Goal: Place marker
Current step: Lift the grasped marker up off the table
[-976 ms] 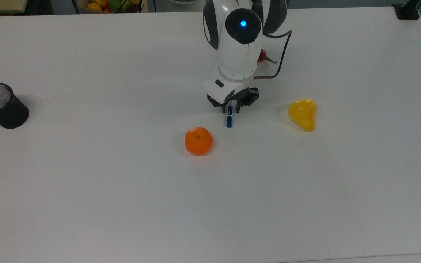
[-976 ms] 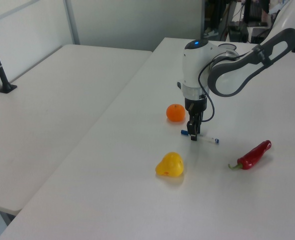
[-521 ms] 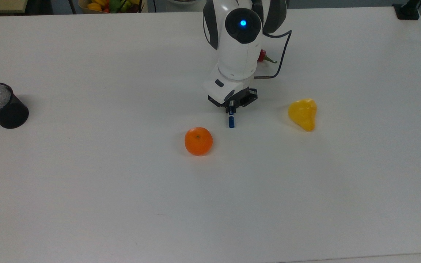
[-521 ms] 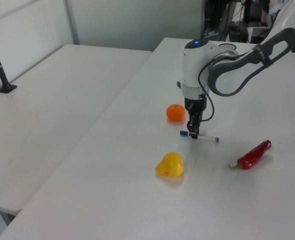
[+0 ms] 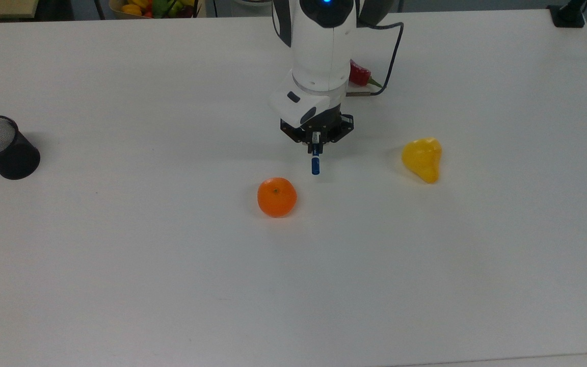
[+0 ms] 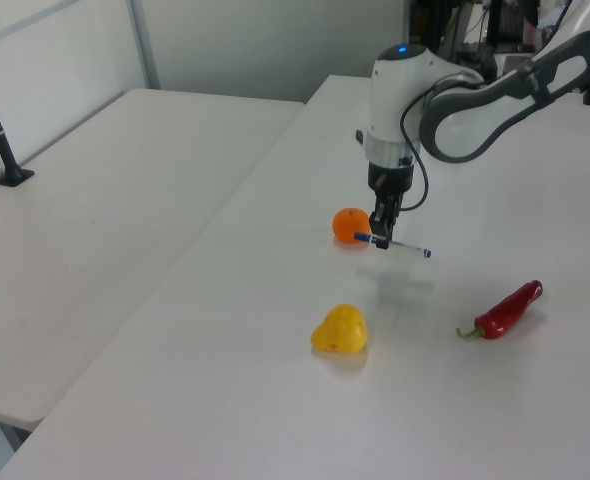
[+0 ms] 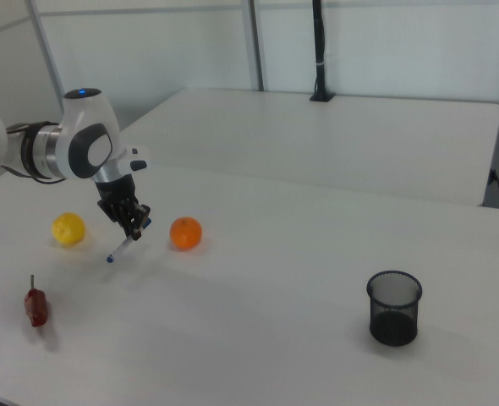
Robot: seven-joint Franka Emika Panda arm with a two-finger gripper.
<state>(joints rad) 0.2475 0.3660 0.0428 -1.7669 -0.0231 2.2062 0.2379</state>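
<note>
The marker [image 6: 393,244] has just been lifted off the table [image 5: 120,255], pinched near its middle by the tool [image 6: 381,240] above the spot right of the orange [image 5: 276,197], so carrying can be begun.

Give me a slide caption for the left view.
End effector lifts the marker off the table beside an orange.

Two white tables [image 7: 342,127] stand side by side before pale wall panels [image 7: 148,51] with metal uprights.
</note>
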